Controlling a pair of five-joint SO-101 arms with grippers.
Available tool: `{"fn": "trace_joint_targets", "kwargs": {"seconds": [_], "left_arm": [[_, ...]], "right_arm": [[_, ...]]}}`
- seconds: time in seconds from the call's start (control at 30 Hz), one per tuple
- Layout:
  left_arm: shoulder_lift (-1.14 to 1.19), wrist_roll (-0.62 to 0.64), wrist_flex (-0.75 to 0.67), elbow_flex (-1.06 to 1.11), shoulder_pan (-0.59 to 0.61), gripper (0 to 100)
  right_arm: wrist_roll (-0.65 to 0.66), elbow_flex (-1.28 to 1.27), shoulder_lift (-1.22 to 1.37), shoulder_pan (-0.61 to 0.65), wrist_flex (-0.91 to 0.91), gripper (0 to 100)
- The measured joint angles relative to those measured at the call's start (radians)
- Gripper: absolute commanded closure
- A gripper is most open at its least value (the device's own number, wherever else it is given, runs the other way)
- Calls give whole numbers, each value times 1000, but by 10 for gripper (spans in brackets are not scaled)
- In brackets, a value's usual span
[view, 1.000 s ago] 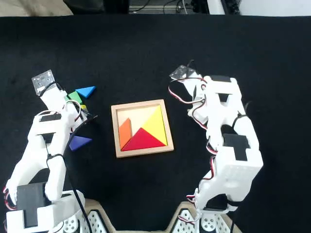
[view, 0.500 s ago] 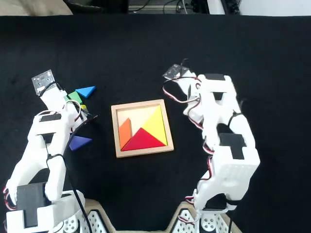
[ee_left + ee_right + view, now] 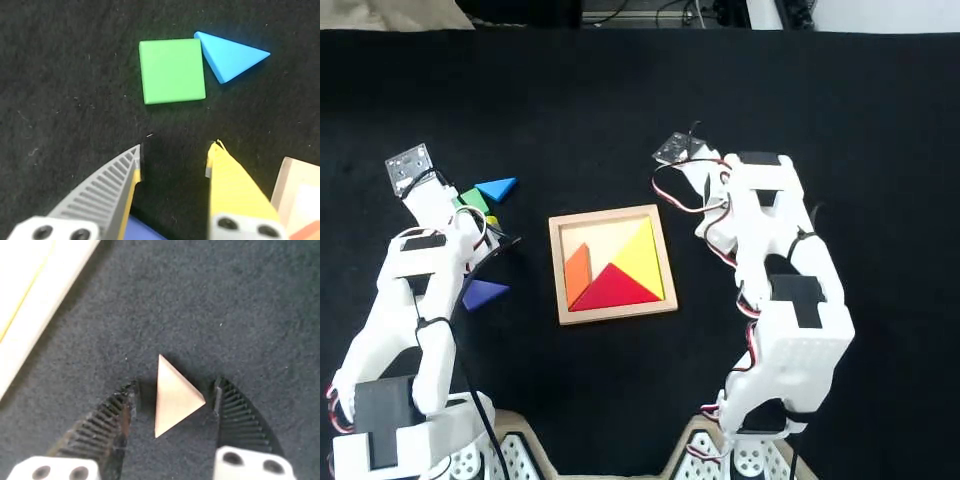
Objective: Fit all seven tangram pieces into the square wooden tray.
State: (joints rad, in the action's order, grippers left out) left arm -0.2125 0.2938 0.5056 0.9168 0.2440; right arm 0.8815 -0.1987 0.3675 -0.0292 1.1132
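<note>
While both agape, left end effector [image 3: 175,159] by half-hidden piece [image 3: 146,231], maybe blue; right end effector [image 3: 175,387] astride triangle [image 3: 174,399].

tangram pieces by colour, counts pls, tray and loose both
orange piece: 1
yellow triangle: 1
red triangle: 1
green square: 1
light blue triangle: 1
dark blue triangle: 1
pale triangle: 1
Total: 7

The right arm [image 3: 765,215] is swinging its far end sideways, toward the wooden tray [image 3: 605,212]. The little grey board [image 3: 674,148] at its tip is getting closer to the tray's far corner. The swing is slowing down now.
</note>
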Motion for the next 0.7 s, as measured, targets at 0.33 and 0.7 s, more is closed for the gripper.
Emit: {"fn": "trace_joint_targets", "kwargs": {"seconds": [0.33, 0.7], "left_arm": [[0, 0, 0, 0, 0, 784], [0, 0, 0, 0, 0, 784]], "right_arm": [[0, 91, 75, -18, 0, 822], [0, 121, 57, -18, 84, 822]]}}
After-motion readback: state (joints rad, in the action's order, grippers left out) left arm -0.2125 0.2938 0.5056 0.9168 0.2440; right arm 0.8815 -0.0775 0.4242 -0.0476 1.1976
